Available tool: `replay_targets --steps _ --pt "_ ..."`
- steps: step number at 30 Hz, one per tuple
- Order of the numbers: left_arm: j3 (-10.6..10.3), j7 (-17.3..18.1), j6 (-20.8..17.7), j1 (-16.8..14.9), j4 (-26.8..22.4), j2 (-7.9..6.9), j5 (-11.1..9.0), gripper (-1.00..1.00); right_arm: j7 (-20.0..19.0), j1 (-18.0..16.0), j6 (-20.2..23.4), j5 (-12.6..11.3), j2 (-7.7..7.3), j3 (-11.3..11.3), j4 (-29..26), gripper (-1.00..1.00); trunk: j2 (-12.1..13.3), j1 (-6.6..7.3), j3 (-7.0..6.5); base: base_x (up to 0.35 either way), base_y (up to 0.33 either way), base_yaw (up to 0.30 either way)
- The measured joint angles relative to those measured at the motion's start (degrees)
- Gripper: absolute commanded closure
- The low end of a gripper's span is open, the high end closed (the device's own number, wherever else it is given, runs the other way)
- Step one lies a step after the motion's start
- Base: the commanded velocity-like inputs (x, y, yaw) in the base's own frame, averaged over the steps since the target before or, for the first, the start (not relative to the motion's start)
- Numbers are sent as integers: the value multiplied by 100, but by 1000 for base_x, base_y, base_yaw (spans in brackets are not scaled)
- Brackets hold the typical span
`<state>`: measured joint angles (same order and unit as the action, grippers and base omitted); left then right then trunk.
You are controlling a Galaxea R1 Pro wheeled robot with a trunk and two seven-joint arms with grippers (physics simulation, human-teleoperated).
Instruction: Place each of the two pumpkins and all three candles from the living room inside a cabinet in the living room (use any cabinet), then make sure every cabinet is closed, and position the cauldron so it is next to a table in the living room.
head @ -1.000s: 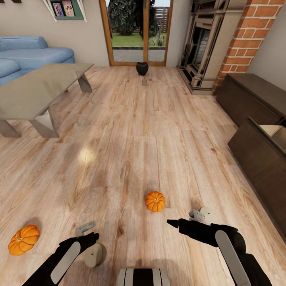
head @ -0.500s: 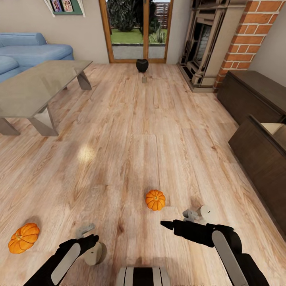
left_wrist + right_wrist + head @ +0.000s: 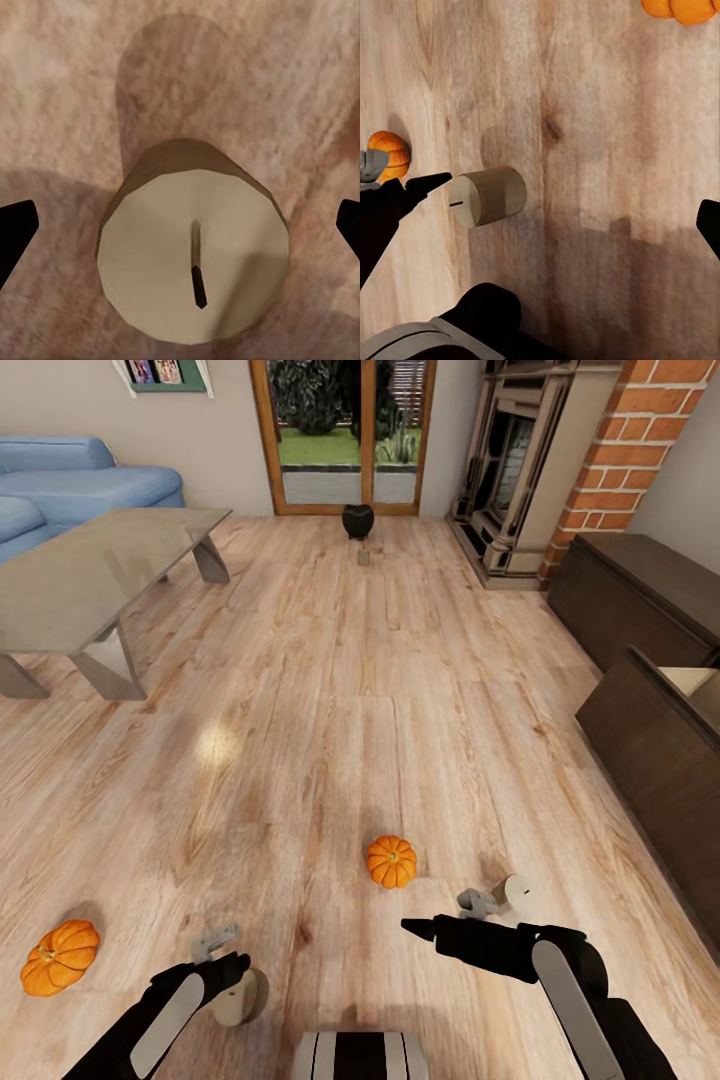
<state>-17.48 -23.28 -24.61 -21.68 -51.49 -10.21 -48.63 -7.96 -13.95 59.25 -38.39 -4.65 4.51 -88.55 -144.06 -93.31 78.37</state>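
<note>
One orange pumpkin (image 3: 391, 861) sits on the wood floor just ahead of my right gripper (image 3: 450, 916), which is open and empty. A second pumpkin (image 3: 60, 957) lies far left. An off-white candle (image 3: 238, 998) stands upright under my left gripper (image 3: 222, 952). In the left wrist view its wick end (image 3: 193, 262) sits between the open fingertips (image 3: 15, 232), apart from both. The right wrist view shows this candle (image 3: 487, 196) too. Another candle (image 3: 519, 890) lies beside my right gripper. A third candle (image 3: 363, 558) stands by the black cauldron (image 3: 358, 521) at the glass door.
The coffee table (image 3: 90, 575) stands at the left in front of a blue sofa (image 3: 80, 480). The dark cabinet (image 3: 640, 595) runs along the right wall, with one drawer (image 3: 690, 685) pulled open. A brick fireplace (image 3: 530, 470) is at the back right.
My right gripper has slid a little to the left, toward the pumpkin. The view has shifted slightly. The left gripper stays over its candle.
</note>
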Motion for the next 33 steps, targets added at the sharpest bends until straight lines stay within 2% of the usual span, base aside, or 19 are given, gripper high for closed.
replay_targets --steps 14,25,30,33 --pt "-9 2 0 0 0 6 4 -100 0 0 -9 3 2 14 18 -100 -17 -34 287 0 0 0" --pt "-69 24 1 0 1 45 -10 -100 0 0 -9 0 2 0 16 -100 -17 -33 288 0 0 0" --pt "-175 398 12 0 41 41 12 -100 0 0 -9 0 2 3 16 -100 -17 -34 288 0 0 0" --pt "-182 475 79 0 107 43 23 -100 0 0 -9 0 2 4 20 -100 -17 -34 288 0 0 0"
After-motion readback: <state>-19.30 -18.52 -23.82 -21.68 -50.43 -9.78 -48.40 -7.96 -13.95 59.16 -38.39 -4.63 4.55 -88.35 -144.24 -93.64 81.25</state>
